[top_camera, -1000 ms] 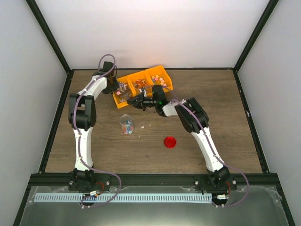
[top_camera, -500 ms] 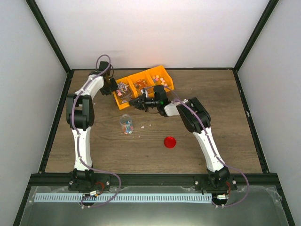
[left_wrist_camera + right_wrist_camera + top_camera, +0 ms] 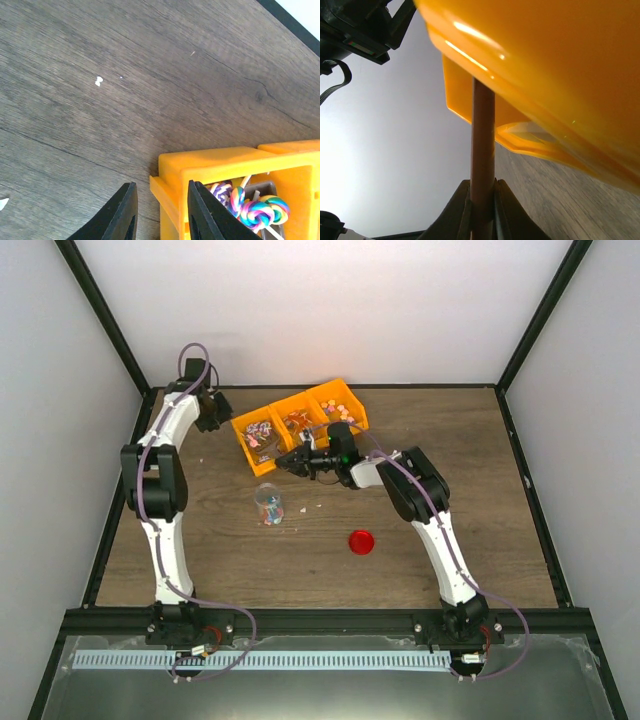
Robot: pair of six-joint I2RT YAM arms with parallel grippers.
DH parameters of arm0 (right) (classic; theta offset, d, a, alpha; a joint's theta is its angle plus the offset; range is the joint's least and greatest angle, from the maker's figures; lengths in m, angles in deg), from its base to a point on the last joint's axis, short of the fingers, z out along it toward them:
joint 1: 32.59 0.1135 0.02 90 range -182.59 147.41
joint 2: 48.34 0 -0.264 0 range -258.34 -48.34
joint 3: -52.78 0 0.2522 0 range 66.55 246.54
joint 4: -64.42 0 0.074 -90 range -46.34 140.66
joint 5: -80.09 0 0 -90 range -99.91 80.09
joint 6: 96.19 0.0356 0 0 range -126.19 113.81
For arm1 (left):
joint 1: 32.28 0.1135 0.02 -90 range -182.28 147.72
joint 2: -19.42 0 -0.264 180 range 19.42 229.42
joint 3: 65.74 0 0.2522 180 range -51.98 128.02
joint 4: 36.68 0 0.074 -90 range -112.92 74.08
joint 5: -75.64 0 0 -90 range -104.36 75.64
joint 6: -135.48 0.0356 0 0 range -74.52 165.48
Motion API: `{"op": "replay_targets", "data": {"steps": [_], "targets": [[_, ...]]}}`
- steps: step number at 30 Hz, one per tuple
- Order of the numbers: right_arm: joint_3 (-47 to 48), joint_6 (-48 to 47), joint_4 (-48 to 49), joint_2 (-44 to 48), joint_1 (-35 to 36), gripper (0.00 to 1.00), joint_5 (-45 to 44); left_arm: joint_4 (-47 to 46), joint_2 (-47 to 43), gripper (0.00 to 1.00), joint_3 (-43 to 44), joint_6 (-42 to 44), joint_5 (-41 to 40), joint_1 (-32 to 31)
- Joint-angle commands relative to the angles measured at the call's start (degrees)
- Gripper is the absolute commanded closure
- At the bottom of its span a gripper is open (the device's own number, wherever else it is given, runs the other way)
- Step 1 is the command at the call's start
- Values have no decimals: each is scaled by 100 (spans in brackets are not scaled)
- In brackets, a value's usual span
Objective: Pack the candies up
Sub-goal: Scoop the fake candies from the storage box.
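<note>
The candies lie in the three compartments of an orange bin [image 3: 345,427]: swirled ones at the left [image 3: 260,430], others in the middle [image 3: 297,422] and at the right [image 3: 335,408]. A few sit in the small clear jar [image 3: 268,504]. My left gripper [image 3: 211,417] is open, just left of the bin's left corner; in the left wrist view [image 3: 161,185] the bin corner [image 3: 200,165] lies between its fingers and swirled candies [image 3: 260,210] show inside. My right gripper [image 3: 287,461] is at the bin's front edge, shut on a thin brown stick [image 3: 482,140] that reaches into the bin's left compartment.
A round red lid [image 3: 361,541] lies on the table right of the jar. Small crumbs [image 3: 306,508] lie just right of the jar. A white speck [image 3: 99,80] lies on the wood left of the bin. Walls close the table's back and sides.
My left arm has swung left and back, off the bin's left compartment to its outer corner. The bin's left end has shifted a little left. The right gripper has hardly moved.
</note>
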Motion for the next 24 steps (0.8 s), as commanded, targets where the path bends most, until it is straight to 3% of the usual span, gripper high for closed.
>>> {"op": "replay_targets", "data": {"steps": [1,9,24], "targets": [[-171,-53,-166,185,-88,99,103,17,-174,70,-28,-63,41,27],[-613,881,1587,170,-228,99,173,-27,-176,70,-120,-42,59,27],[-512,1467,2448,92,-421,99,204,-80,-140,70,-168,-31,94,28]]}}
